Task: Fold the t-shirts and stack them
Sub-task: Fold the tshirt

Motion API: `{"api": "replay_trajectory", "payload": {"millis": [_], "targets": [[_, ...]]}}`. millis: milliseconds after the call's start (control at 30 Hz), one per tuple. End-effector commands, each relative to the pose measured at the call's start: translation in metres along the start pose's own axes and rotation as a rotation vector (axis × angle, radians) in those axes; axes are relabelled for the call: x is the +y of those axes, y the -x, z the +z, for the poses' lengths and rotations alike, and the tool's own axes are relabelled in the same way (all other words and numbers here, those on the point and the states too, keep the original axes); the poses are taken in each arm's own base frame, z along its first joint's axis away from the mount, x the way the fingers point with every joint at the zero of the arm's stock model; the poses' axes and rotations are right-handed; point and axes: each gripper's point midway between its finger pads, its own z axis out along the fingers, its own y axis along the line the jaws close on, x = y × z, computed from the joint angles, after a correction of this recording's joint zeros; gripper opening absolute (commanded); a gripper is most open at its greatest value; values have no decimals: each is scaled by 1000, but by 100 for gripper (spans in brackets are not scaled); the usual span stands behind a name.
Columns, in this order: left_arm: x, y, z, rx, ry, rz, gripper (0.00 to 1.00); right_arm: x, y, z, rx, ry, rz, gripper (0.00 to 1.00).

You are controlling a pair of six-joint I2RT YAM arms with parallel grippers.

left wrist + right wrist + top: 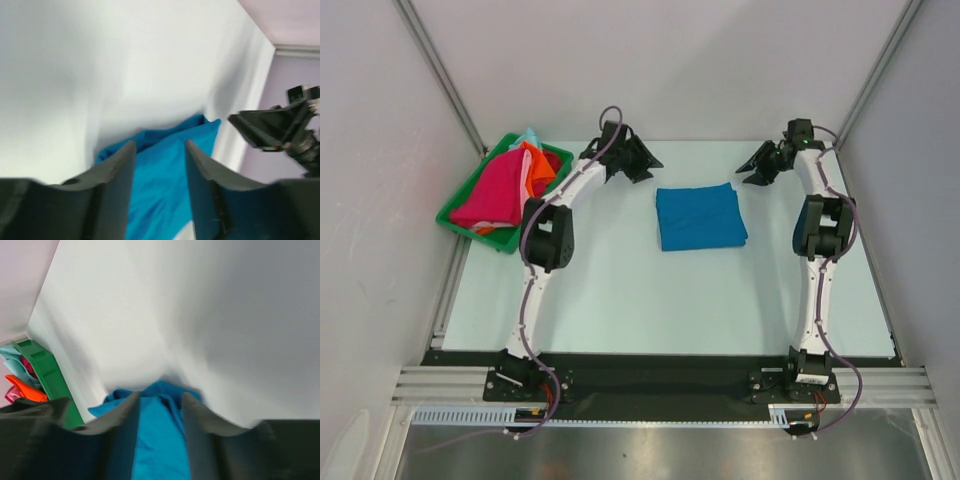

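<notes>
Folded blue t-shirt (700, 217) lying mid-table, flanked by the left gripper (638, 160) and right gripper (760, 164), both with fingers spread and empty; we judge this fold not yet complete, and the next move calls for returning both grippers to the blue t-shirt.

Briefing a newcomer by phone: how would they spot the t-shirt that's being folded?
Start at the pale table; near its middle lies the blue t-shirt. It alone is folded flat; the other t-shirts sit heaped in the green tray at far left.
</notes>
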Motion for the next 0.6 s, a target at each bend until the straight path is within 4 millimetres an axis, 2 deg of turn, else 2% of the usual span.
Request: {"api": "replay_trajectory", "payload": {"millis": [0, 33, 67, 100, 133, 167, 200, 233, 267, 300, 333, 367, 400, 433, 467, 567], "targets": [[-18, 26, -48, -40, 63, 258, 53, 5, 35, -50, -82, 37, -67, 48], [-22, 22, -54, -42, 54, 286, 55, 17, 36, -66, -102, 50, -104, 48], [-35, 25, -63, -75, 14, 318, 56, 8, 24, -66, -74, 37, -112, 49], [-13, 9, -61, -35, 41, 316, 56, 16, 19, -69, -71, 64, -135, 50], [-37, 2, -82, -37, -27, 334, 56, 34, 14, -88, -100, 97, -174, 50], [-50, 0, -86, -53, -98, 355, 54, 39, 8, -91, -106, 113, -191, 50], [-36, -19, -83, -7, -100, 352, 53, 35, -7, -80, -89, 126, -194, 54], [-48, -36, -86, 12, -137, 377, 52, 42, -11, -84, -100, 152, -206, 54], [-66, -45, -95, 19, -212, 403, 49, 54, -15, -92, -117, 184, -217, 54], [-61, -61, -92, 55, -232, 394, 48, 56, -23, -85, -107, 227, -196, 54], [-69, -79, -91, 84, -274, 404, 46, 62, -28, -82, -100, 254, -187, 53], [-78, -87, -89, 92, -333, 417, 45, 62, -32, -79, -92, 274, -165, 52], [-74, -98, -85, 117, -344, 395, 45, 67, -35, -73, -84, 332, -115, 48], [-78, -107, -82, 131, -372, 393, 45, 71, -39, -68, -73, 365, -98, 45], [-77, -111, -74, 140, -394, 385, 43, 75, -38, -61, -76, 410, -106, 32], [-66, -114, -57, 147, -419, 335, 40, 76, -43, -36, -48, 452, -50, 20]]}}
